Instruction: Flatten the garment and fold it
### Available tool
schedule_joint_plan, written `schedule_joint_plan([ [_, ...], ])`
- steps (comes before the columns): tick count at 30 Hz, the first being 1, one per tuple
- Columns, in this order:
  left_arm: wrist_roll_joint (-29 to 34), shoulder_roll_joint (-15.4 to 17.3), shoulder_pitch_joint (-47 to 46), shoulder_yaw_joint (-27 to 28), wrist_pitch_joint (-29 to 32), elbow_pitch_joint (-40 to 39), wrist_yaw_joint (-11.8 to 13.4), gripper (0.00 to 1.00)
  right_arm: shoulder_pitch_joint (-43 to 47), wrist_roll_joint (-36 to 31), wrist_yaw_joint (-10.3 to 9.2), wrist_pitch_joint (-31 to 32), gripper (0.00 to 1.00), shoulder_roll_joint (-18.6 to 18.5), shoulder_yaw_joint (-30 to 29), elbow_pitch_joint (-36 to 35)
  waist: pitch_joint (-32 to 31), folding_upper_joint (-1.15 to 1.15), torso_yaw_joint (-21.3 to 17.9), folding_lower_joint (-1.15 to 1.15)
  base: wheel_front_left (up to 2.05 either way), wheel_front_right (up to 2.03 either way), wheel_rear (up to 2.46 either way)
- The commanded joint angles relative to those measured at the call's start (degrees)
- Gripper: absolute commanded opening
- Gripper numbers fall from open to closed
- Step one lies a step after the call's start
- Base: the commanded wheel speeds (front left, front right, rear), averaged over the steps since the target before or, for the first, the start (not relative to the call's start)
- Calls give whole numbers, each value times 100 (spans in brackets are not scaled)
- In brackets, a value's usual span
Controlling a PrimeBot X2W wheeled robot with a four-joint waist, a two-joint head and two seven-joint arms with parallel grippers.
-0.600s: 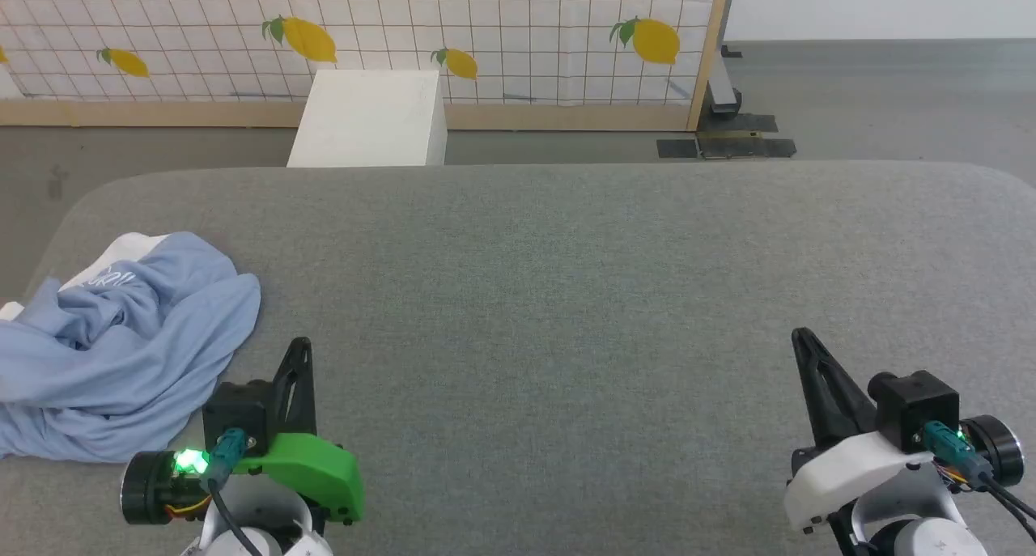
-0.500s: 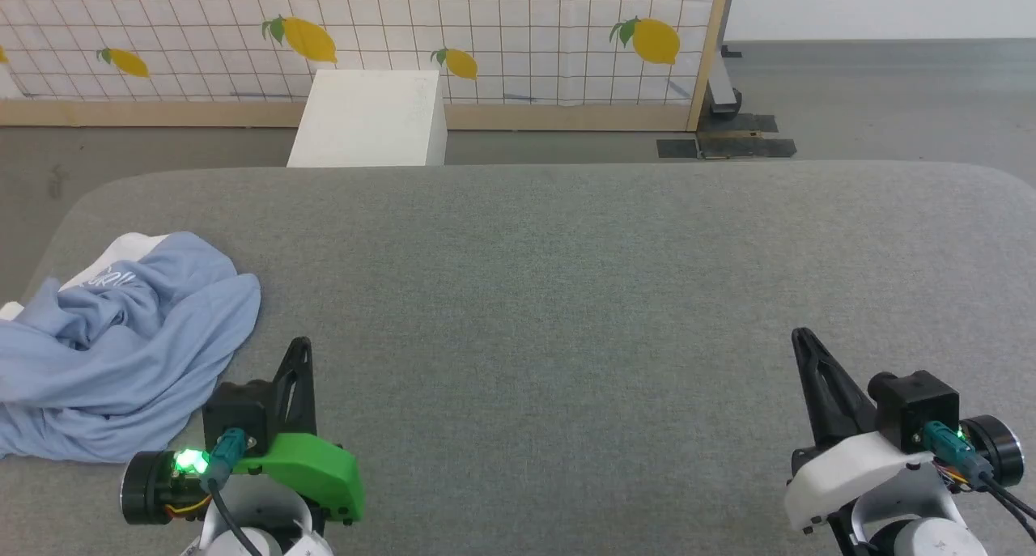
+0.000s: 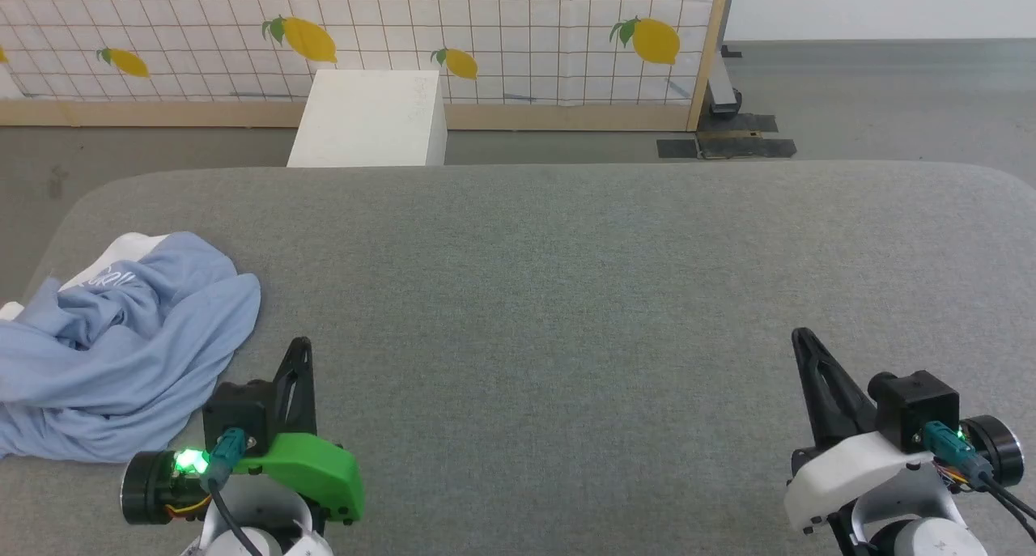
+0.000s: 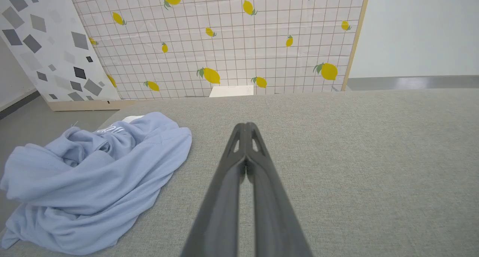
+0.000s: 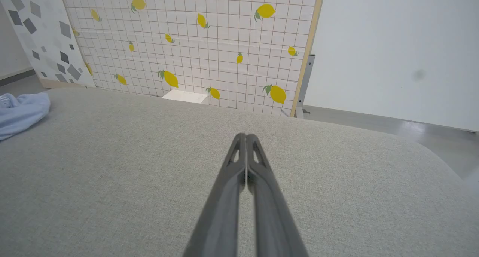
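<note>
At bench [image 3: 550,297] left edge, garment [image 3: 121,354] bunched — left end effector [image 3: 301,344] and right end effector [image 3: 800,334] clenched, empty; I could pinch several layers or drag it off.

Bright, even light with faint shadows; wrist views curve at edges, near fingers [image 4: 245,197] blurred.

Head downward; wrists low, level; shared table [image 3: 566,297]
</note>
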Motion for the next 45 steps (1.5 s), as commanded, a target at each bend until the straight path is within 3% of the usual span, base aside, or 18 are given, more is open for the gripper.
schedule_joint_plan([
  [1,-4,1,-1,-4,-2,1,0,100,0,5,0,-1,100,0,-2,1,0,0,0,0,0,0,0],
  [21,-187,1,-69,-156,-204,127,169,100,-29,200,-1,-141,100,1,-42,115,1,0,196,0,0,0,0],
  [45,-412,16,-2,-183,-488,160,413,100,-89,448,-3,-326,100,4,8,283,31,0,1122,0,0,0,0],
])
